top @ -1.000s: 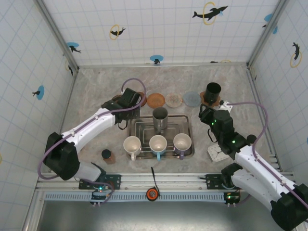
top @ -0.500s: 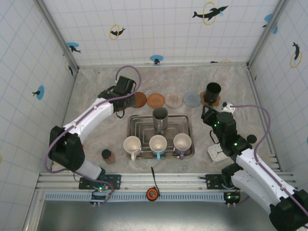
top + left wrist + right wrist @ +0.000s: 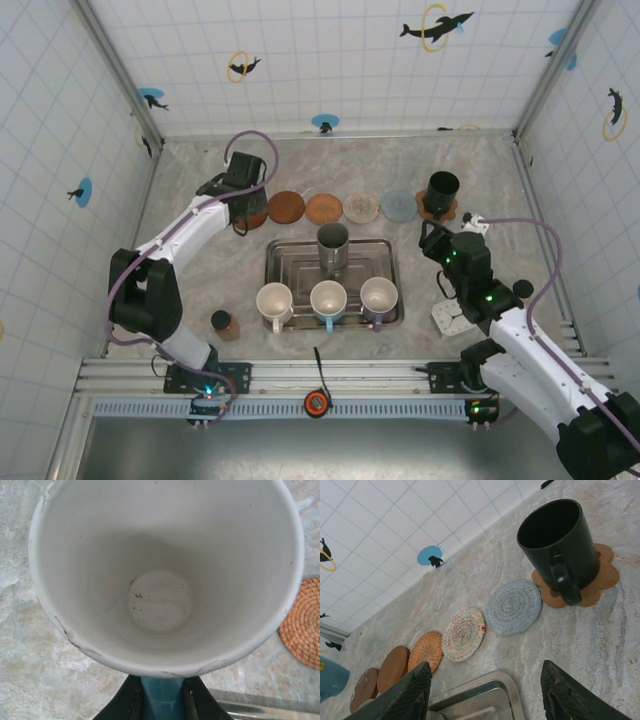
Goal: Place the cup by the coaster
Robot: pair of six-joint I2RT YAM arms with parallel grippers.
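The left gripper (image 3: 162, 702) is clamping the cup (image 3: 165, 570) by its handle, upright — the leftmost coaster (image 3: 366, 690) is lying just right.

white-lined cup (image 3: 165, 570) in the hand (image 3: 161, 700), woven coaster (image 3: 303, 622) at right

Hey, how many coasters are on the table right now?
6, in a row behind the tray: dark brown, brown, orange woven, multicolored, blue-gray, and a cork flower under the black mug.
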